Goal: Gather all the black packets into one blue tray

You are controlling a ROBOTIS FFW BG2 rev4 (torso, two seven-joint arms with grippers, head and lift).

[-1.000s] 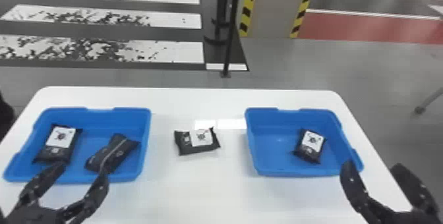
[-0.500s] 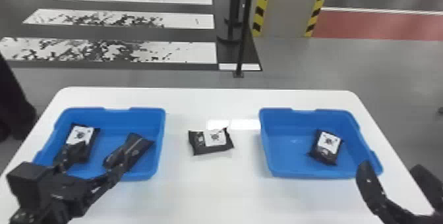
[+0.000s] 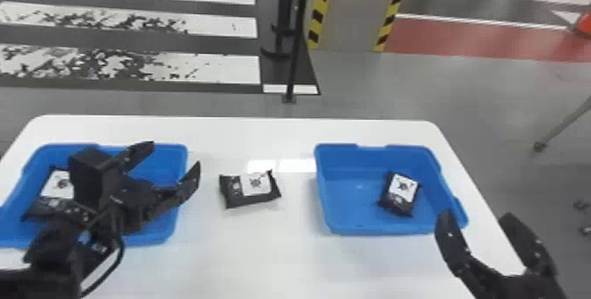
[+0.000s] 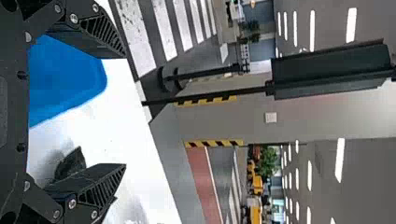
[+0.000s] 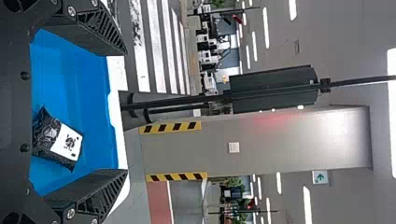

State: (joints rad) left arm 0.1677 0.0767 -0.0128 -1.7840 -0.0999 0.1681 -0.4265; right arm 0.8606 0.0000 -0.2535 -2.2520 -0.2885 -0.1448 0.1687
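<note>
In the head view my left gripper stands open above the left blue tray, its fingers toward the tray's right rim. The middle black packet lies on the table between the trays. Two packets are in the left tray, partly behind the arm. Another packet lies in the right blue tray. My right gripper is parked open at that tray's near right corner. In the left wrist view, the open left gripper has a packet beside one finger. The right gripper is open in its wrist view.
The white table carries both trays, with bare surface around the middle packet. Behind its far edge a thin black pole stands on the floor before a pillar with striped edges.
My left gripper has moved up and to the right, from the near side of the left tray to above its right part. The right arm holds still; the head view has shifted slightly.
</note>
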